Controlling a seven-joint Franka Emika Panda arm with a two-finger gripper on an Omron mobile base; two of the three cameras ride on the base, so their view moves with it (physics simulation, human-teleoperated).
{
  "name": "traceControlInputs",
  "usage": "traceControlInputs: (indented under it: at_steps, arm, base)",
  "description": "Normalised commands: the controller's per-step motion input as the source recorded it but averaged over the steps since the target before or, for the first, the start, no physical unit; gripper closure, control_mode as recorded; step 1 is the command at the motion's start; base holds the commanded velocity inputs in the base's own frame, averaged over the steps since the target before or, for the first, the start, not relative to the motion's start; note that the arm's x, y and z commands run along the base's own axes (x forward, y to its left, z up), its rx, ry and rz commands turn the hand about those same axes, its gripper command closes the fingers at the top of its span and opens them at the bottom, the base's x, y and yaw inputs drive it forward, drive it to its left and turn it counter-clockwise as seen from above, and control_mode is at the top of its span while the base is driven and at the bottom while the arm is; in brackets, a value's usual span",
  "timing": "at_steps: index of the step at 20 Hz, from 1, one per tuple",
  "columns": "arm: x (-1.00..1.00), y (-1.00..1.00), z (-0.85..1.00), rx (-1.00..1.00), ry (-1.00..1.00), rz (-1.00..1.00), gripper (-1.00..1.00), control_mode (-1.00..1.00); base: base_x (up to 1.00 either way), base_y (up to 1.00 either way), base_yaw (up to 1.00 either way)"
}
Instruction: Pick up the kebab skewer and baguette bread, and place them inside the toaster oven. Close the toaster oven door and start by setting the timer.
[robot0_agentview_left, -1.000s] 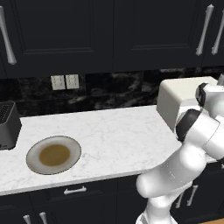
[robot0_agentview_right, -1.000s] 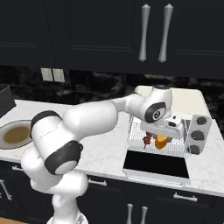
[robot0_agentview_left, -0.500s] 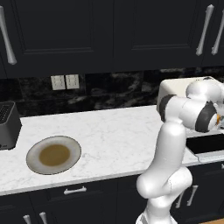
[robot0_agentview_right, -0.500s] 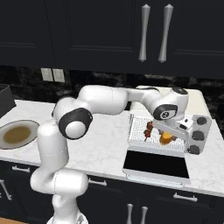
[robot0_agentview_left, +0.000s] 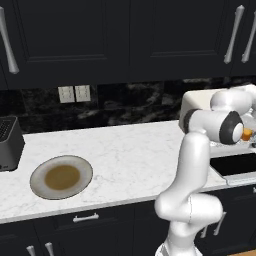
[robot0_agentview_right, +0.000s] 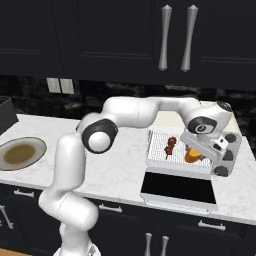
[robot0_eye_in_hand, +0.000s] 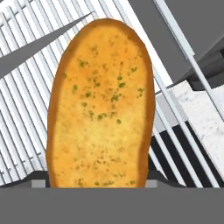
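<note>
The baguette (robot0_eye_in_hand: 101, 105) fills the middle of the hand view: a long oval slice, golden-orange, darker brown along its rim, flecked with small green specks. It runs from near the top of the frame down to the bottom edge, with the white wires of the rack (robot0_eye_in_hand: 26, 131) behind it on both sides. In the right base view the baguette (robot0_agentview_right: 192, 155) is a small orange piece at centre right, on the rack (robot0_agentview_right: 160, 150) just under the gripper (robot0_agentview_right: 206, 148). The finger tips cannot be made out in the hand view, so whether the gripper clamps the baguette or only hangs over it cannot be told.

The skewer (robot0_agentview_right: 170, 145) lies on the same rack just left of the baguette, a thin stick with dark red and brown chunks, apart from the bread.

The oven (robot0_agentview_right: 220, 135) is cream-white, at the right of the right base view, largely behind the hand. Its door (robot0_agentview_right: 178, 189) lies folded down flat in front, dark glass in a light frame, at lower centre right. In the left base view a bit of orange baguette (robot0_agentview_left: 246, 134) peeks past the arm's wrist at the right edge.

A plate (robot0_agentview_left: 80, 167) with a brown centre sits at lower left on the white counter (robot0_agentview_left: 130, 150), well apart from the oven.
</note>
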Motion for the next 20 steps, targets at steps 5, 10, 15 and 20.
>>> traceControlInputs:
  at_steps: [5, 10, 15, 20]
  arm:
    - [-0.04, 0.3, -0.31, 0.0, -0.13, -0.06, -1.0, -1.0]
    - [0.0, 0.36, -0.2, -0.02, -0.11, -0.05, -1.0, -1.0]
    - [-0.11, 0.09, 0.11, -0.06, -0.09, -0.01, -1.0, -1.0]
    - [-0.79, 0.0, 0.11, -0.21, -0.07, -0.07, -1.0, -1.0]
  base:
    - [0.0, 0.0, 0.0]
    - [0.0, 0.0, 0.0]
    - [0.0, 0.0, 0.0]
    - [0.0, 0.0, 0.0]
